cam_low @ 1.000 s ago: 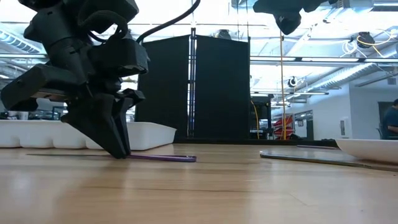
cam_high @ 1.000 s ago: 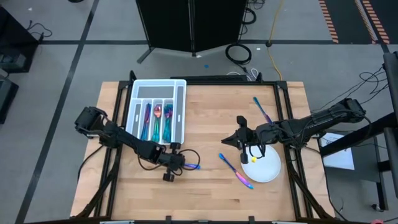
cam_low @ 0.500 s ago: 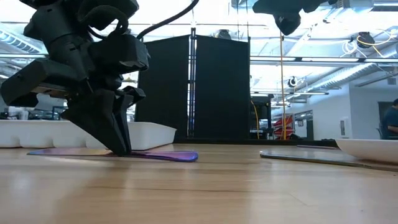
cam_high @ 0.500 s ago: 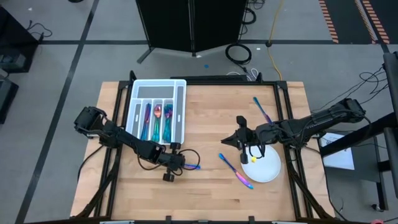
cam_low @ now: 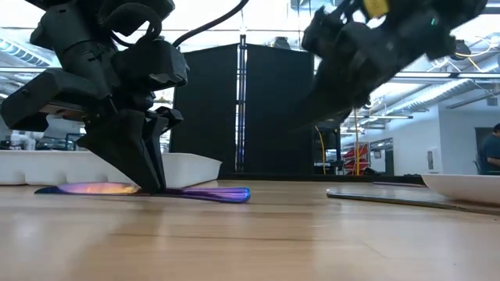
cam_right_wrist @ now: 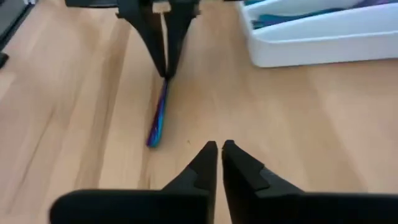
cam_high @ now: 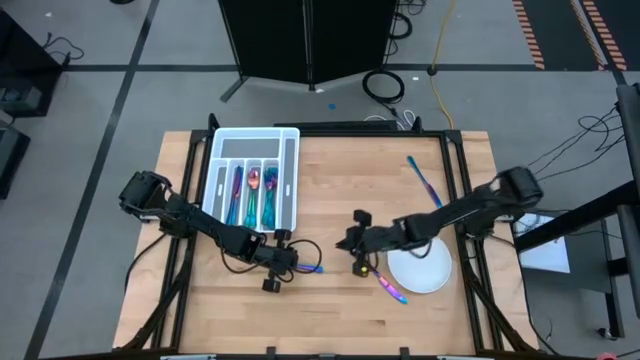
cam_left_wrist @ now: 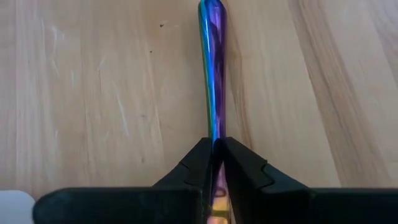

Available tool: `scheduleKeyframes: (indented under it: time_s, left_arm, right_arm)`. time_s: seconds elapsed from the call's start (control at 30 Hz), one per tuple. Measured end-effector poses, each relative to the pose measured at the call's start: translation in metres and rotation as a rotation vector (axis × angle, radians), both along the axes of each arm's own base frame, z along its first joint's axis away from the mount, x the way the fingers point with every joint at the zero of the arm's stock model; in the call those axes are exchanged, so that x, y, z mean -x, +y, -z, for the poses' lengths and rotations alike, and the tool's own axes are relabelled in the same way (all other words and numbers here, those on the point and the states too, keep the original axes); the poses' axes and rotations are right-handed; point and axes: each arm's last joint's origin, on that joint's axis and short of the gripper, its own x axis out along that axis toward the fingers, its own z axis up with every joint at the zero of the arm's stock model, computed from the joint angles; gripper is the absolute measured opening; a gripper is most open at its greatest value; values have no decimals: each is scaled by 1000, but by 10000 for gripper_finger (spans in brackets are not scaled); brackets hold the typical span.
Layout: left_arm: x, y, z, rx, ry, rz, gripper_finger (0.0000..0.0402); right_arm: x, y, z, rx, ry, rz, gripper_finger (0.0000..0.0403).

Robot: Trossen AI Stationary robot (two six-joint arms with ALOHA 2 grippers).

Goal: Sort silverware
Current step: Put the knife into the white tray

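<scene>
Pinching one piece of silverware [cam_high: 308, 268] in the left gripper [cam_high: 284, 266], fingers clamped on its thin edges partway along the handle, likely so the flat metal cannot slip; holding it low at the wood of the table [cam_high: 330, 320], near side, just near of the white tray [cam_high: 291, 180], a short carry from the compartments already holding other pieces; lying almost level, long axis running left to right across the table, free end pointing right toward the other arm; showing in the left wrist view as a straight rainbow bar [cam_left_wrist: 211, 74] running ahead of the fingertips [cam_left_wrist: 202, 155].

Reaching in from the right with the right gripper [cam_high: 354, 246], fingers drawn almost together on nothing, hovering between the held piece and the round plate [cam_high: 428, 272]; probably lining up on the free right end of the held piece; leaving one more piece [cam_high: 420, 178] far right, well apart.
</scene>
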Motion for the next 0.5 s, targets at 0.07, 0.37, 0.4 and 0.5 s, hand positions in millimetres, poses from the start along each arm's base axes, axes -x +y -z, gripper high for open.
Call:
scheduleKeyframes:
  time_s: [0.07, 0.37, 0.4, 0.5]
  left_arm:
    - [0, 0, 0, 0, 0, -1, 42]
    - [0, 0, 0, 0, 0, 0, 43]
    - [0, 0, 0, 0, 0, 0, 43]
    - [0, 0, 0, 0, 0, -1, 43]
  right_arm:
    - [-9, 5, 12, -20, -41, -17, 38]
    - [-29, 14, 42, -205, -160, -58, 185]
    - [-31, 15, 48, -205, -144, -54, 198]
    - [-39, 19, 60, -215, -130, -48, 223]
